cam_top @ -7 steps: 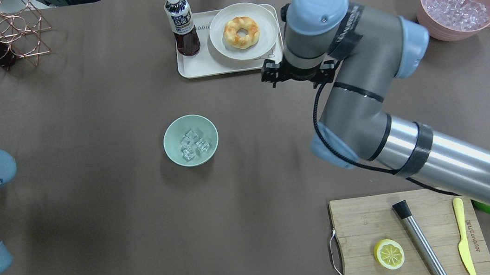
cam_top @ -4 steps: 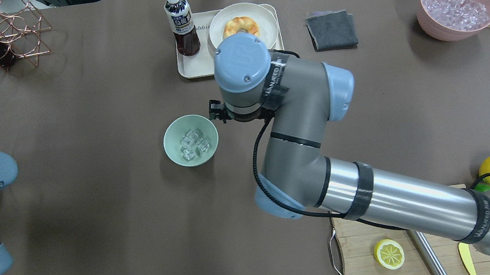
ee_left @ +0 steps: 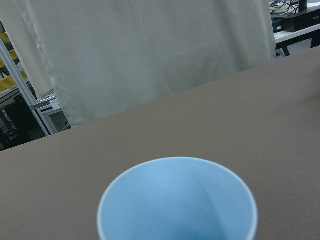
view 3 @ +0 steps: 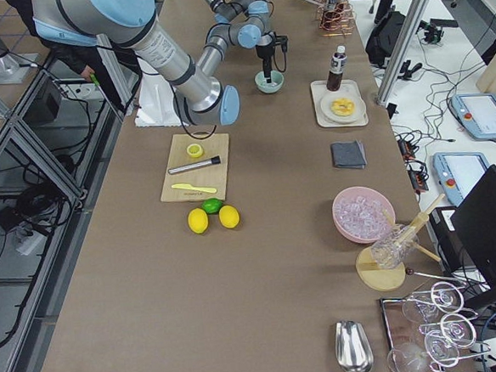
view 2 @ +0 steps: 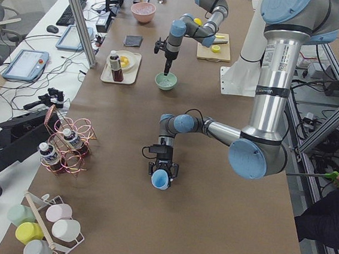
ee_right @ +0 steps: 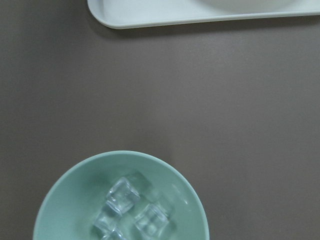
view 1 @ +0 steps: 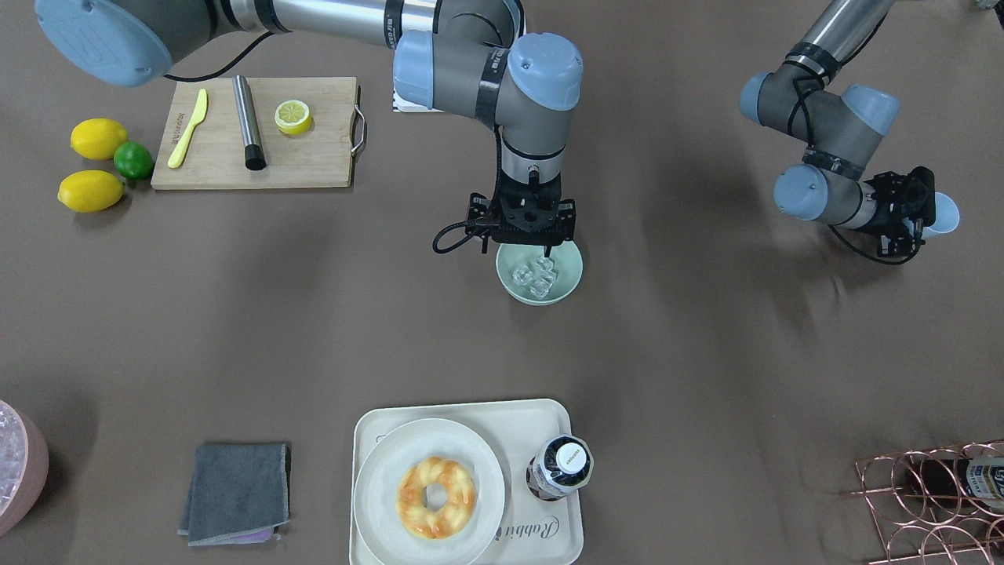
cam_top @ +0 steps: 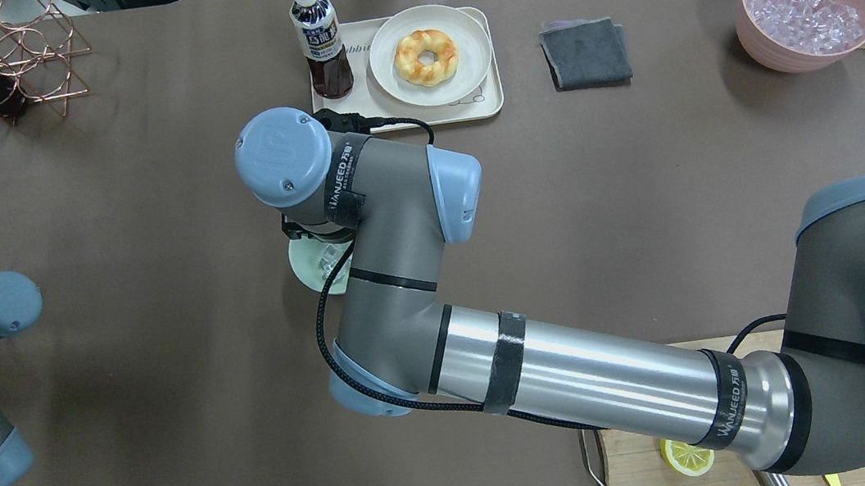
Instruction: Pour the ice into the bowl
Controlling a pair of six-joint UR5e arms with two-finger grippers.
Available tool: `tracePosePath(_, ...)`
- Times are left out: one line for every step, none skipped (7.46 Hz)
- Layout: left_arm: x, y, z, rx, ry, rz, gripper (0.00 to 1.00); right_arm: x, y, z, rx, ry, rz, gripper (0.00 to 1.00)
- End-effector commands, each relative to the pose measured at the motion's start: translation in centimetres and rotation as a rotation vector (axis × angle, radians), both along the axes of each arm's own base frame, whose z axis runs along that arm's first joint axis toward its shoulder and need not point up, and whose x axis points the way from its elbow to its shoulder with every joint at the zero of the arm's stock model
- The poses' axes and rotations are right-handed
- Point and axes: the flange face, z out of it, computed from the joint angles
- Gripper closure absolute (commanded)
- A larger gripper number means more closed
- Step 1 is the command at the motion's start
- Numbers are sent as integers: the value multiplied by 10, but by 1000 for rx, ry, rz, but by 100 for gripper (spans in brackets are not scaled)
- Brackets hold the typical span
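The mint-green bowl (view 1: 563,289) stands mid-table with a few clear ice cubes (view 1: 536,276) in it. It fills the bottom of the right wrist view (ee_right: 70,200), where the ice (ee_right: 125,192) shows too. My right gripper (view 1: 543,249) points straight down over the bowl's robot-side rim. One dark fingertip reaches just inside; I cannot tell if it is open or shut. In the overhead view the right arm hides most of the bowl (cam_top: 304,273). My left gripper (view 1: 929,213) is shut on a pale blue cup (view 1: 943,213), held upright away from the bowl; the cup (ee_left: 177,200) looks empty.
A tray (cam_top: 339,118) holds a donut plate (cam_top: 458,50) and a bottle (cam_top: 321,42) beyond the bowl. A grey cloth (cam_top: 585,51) and a pink ice container (cam_top: 804,11) lie to the right. A cutting board (view 1: 314,161), lemons (view 1: 90,191) and a wire rack (cam_top: 5,56) sit at the edges.
My right arm has swept leftwards from near the tray to directly over the bowl, now covering most of it in the overhead view. The left arm has barely shifted.
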Motion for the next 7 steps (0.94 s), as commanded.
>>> tracePosePath(2, -1, 2, -1, 2, 8, 23, -15, -11, 10, 18, 0, 3, 2)
tracePosePath(3, -3, -6, 8, 12, 15, 3, -5, -24, 15, 28, 9, 6, 2)
tracePosePath(7, -6, -20, 10, 36, 50, 3, 2, -33, 23, 29, 17, 13, 2)
tracePosePath(6, -7, -38, 23, 63, 76, 3, 8, -37, 33, 25, 20, 17, 2)
tracePosePath(6, -7, -43, 24, 66, 78, 3, 11, -37, 44, 28, 10, 18, 2)
tracePosePath(6, -8, -46, 20, 67, 92, 3, 10, -37, 55, 31, -1, 17, 11)
tracePosePath(2, -7, -55, 20, 81, 124, 3, 9, -36, 54, 32, -4, 18, 31)
